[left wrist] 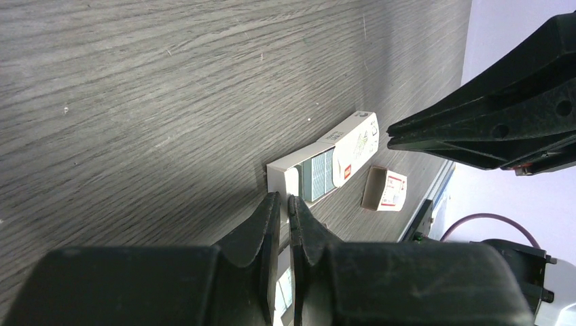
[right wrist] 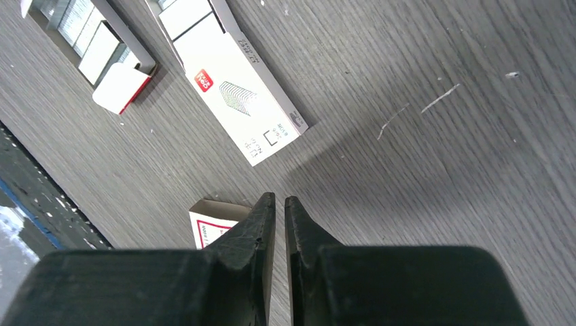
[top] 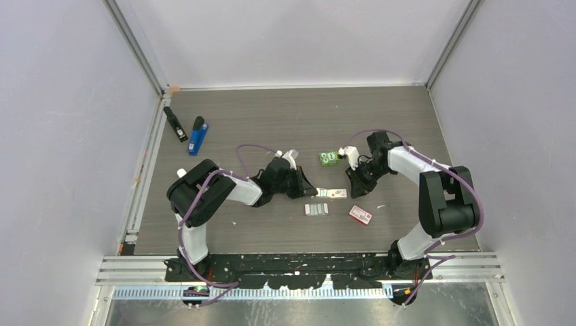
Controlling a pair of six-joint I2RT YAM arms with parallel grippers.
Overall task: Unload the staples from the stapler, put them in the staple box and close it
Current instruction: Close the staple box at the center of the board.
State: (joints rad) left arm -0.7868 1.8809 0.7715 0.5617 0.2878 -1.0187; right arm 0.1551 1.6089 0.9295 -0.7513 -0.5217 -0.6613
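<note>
A grey wood-grain table (top: 272, 115) is enclosed by pale walls (top: 68, 136); the stapler (top: 198, 135) is laid near its far-left corner; the left gripper (left wrist: 285, 204) and right gripper (right wrist: 275, 204) are held low mid-table, fingers pressed together, empty.

grey wood-grain table (top: 272, 115), pale walls (top: 68, 102)

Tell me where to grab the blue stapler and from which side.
Probably across the stapler mid-length, from above, with the left tool closing on its long sides. It lies flat, long and narrow, with a gap to the black object beside it.
</note>
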